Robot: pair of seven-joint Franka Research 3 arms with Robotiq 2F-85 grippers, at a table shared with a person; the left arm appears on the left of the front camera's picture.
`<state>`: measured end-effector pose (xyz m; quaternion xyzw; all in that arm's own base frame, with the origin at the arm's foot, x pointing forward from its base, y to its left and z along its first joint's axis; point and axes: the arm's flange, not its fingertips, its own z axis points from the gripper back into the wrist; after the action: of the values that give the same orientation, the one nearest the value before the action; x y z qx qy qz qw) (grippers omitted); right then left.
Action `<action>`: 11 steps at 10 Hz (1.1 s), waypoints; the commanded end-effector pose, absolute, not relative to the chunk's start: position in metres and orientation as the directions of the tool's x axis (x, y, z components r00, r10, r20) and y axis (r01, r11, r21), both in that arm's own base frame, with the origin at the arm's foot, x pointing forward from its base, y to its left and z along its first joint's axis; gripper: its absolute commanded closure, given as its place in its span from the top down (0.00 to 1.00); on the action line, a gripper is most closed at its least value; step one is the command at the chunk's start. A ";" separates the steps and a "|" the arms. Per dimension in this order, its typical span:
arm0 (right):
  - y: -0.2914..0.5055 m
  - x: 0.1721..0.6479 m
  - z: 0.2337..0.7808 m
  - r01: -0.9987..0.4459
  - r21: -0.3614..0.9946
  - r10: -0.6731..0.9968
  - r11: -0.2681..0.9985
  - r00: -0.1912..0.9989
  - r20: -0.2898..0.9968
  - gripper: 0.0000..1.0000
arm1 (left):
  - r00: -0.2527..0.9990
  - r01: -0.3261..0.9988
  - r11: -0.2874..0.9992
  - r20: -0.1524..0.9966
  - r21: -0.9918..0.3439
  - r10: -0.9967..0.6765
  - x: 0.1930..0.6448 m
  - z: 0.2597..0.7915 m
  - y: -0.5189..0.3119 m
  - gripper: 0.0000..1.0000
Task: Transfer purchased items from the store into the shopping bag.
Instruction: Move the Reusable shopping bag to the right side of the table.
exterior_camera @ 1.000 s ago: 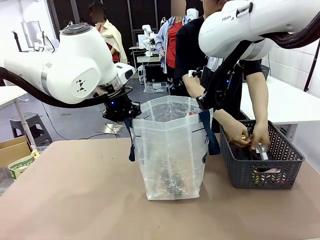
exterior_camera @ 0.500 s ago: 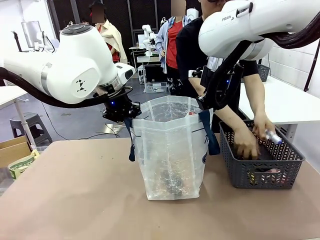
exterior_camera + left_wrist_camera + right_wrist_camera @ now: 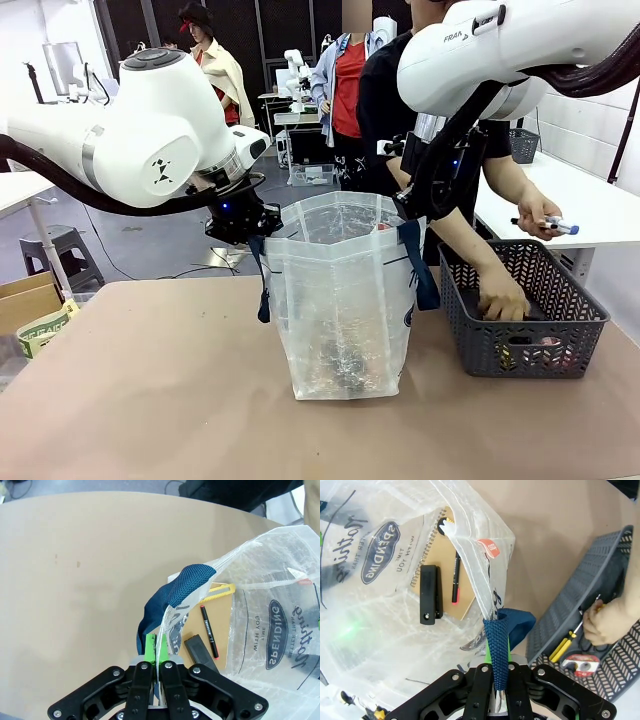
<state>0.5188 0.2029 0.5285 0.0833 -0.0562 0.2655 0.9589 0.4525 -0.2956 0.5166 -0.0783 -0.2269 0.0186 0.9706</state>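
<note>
Front view: holds shopping bag [image 3: 340, 300] mouth open, left gripper [image 3: 245, 228] clamped on rim at 9 o'clock, right gripper [image 3: 412, 205] at 3. Store [image 3: 478, 345] at bag's 3 o'clock, person's hand [image 3: 538, 210] holding marker [image 3: 562, 228] above. Could snag rim, tugging film from grip.

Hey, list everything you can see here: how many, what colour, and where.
table: 1, tan, underneath.
bag: 1, translucent with navy straps, table centre.
notebook: 1, brown, in bag.
pen: 1, black-red, on notebook.
stapler: 1, black, beside pen.
basket: 1, dark grey, right of bag.
screwdriver: 1, yellow-handled, in basket.
marker: 1, white-blue, in person's raised hand.
person's hands: 2, one in basket, one raised.
left hand: 1, black, shut on bag rim.
right hand: 1, black, shut on bag strap.
</note>
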 end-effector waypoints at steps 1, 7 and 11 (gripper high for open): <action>0.202 0.519 0.529 -0.517 0.131 0.498 0.846 0.853 0.153 0.00 | 0.896 -0.016 0.986 0.436 -0.168 0.089 0.451 0.517 -0.296 0.00; 0.202 0.519 0.529 -0.517 0.131 0.498 0.846 0.853 0.153 0.00 | 0.896 -0.016 0.986 0.436 -0.168 0.089 0.451 0.517 -0.296 0.00; 0.202 0.519 0.529 -0.517 0.131 0.498 0.846 0.853 0.153 0.00 | 0.896 -0.016 0.986 0.436 -0.168 0.089 0.451 0.517 -0.296 0.00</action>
<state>0.5188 0.2029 0.5285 0.0833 -0.0562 0.2655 0.9589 0.4525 -0.2956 0.5166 -0.0783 -0.2269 0.0186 0.9706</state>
